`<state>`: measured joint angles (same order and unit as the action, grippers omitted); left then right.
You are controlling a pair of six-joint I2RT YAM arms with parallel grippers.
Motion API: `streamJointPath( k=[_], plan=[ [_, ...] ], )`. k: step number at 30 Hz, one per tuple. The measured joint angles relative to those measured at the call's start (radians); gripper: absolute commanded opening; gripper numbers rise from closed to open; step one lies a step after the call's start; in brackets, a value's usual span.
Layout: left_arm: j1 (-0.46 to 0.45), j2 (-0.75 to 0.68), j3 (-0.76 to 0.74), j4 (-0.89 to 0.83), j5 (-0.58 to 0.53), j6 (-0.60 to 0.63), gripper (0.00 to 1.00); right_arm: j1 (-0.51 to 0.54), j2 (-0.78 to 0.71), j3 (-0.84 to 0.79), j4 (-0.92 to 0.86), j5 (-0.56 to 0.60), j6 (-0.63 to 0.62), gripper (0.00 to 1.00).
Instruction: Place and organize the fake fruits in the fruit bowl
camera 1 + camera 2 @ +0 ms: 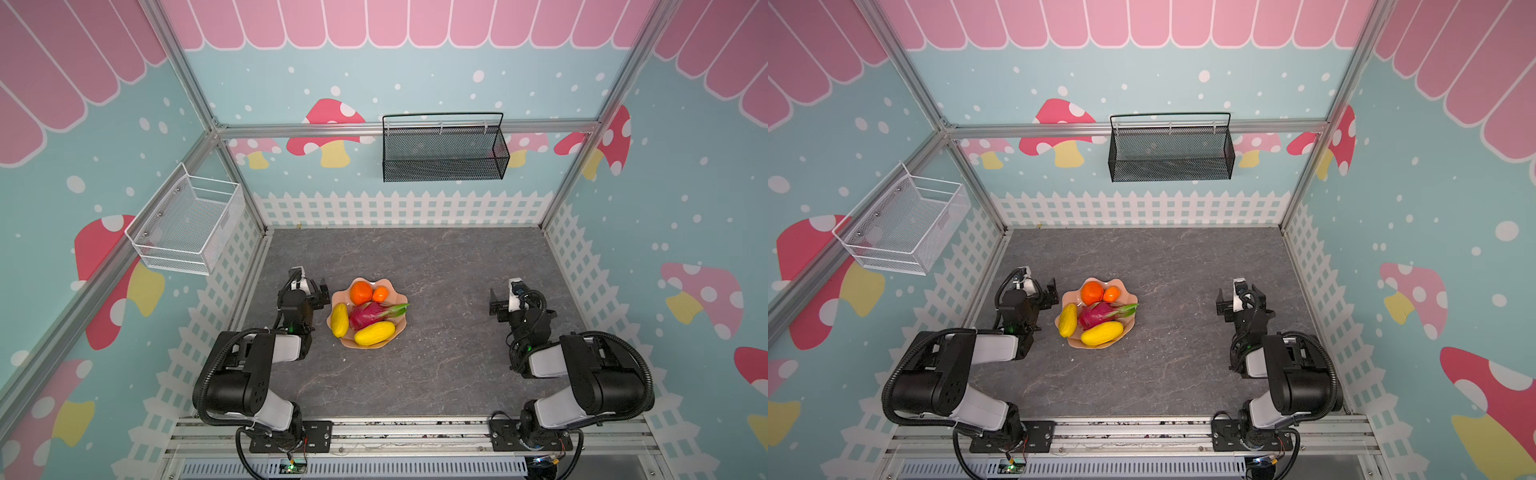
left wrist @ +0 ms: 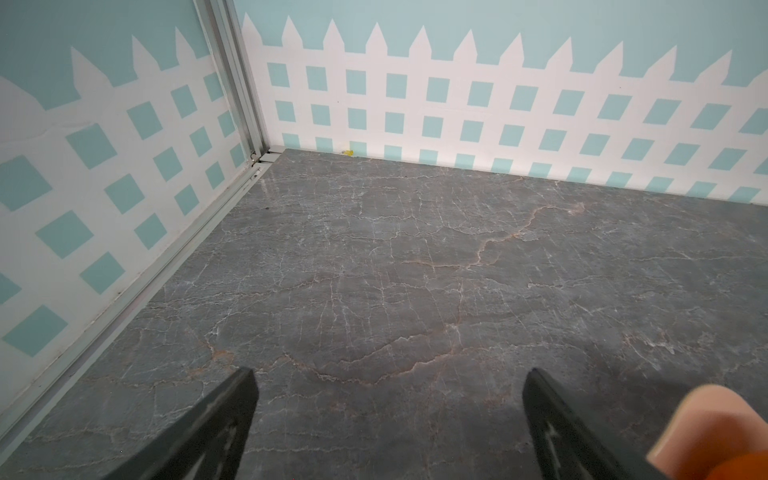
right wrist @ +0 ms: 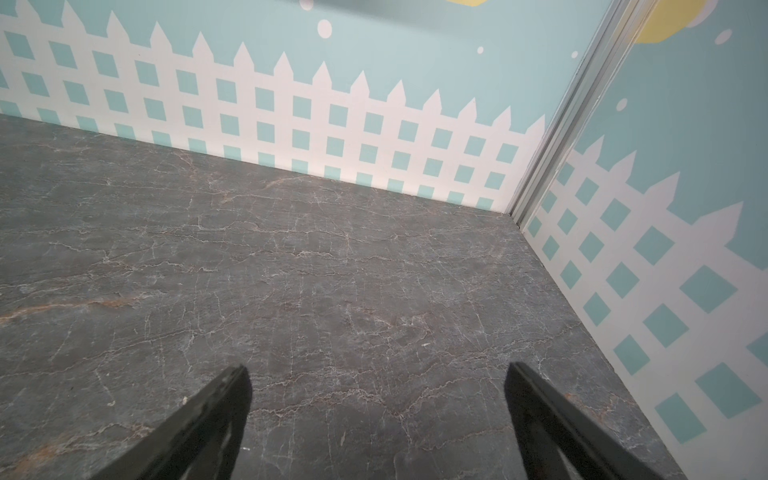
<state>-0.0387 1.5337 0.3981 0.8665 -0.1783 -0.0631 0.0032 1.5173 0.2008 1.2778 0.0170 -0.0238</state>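
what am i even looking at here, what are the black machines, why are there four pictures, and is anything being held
Those are two robot arms, bolted at the near edge of a grey table inside a painted booth. The two wide pictures come from one camera head overhead. The two close ones come from cameras on the arms' wrists, looking out between the black fingers. The left gripper and the right gripper are both open and hold nothing. On the table sits a peach-pink fruit bowl with all five fake fruits in it: a magenta dragon fruit, two yellow fruits, a larger orange and a smaller orange. A black basket and a white basket hang on the walls.
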Motion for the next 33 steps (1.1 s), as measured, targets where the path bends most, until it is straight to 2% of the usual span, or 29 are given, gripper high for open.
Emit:
streamJointPath(
  k=[12, 17, 21, 26, 33],
  plan=[
    [0.000, 0.000, 0.000, -0.002, -0.001, 0.000, 1.00, -0.003, 0.000, -0.002, -0.003, 0.004, 0.003, 0.98],
    [0.002, 0.000, -0.039, 0.052, -0.054, -0.015, 1.00, -0.013, -0.010, -0.117, 0.124, 0.124, 0.058, 0.97],
    [-0.001, 0.000, -0.038, 0.039, 0.009, 0.014, 1.00, -0.011, -0.007, -0.062, 0.063, 0.035, 0.026, 0.98],
    [0.004, 0.000, -0.037, 0.045, -0.048, -0.012, 1.00, -0.019, -0.021, -0.104, 0.140, 0.143, 0.075, 0.98],
    [0.003, 0.000, -0.013, 0.013, -0.011, 0.000, 1.00, -0.020, -0.003, 0.006, 0.034, 0.037, 0.040, 0.98]
  ],
)
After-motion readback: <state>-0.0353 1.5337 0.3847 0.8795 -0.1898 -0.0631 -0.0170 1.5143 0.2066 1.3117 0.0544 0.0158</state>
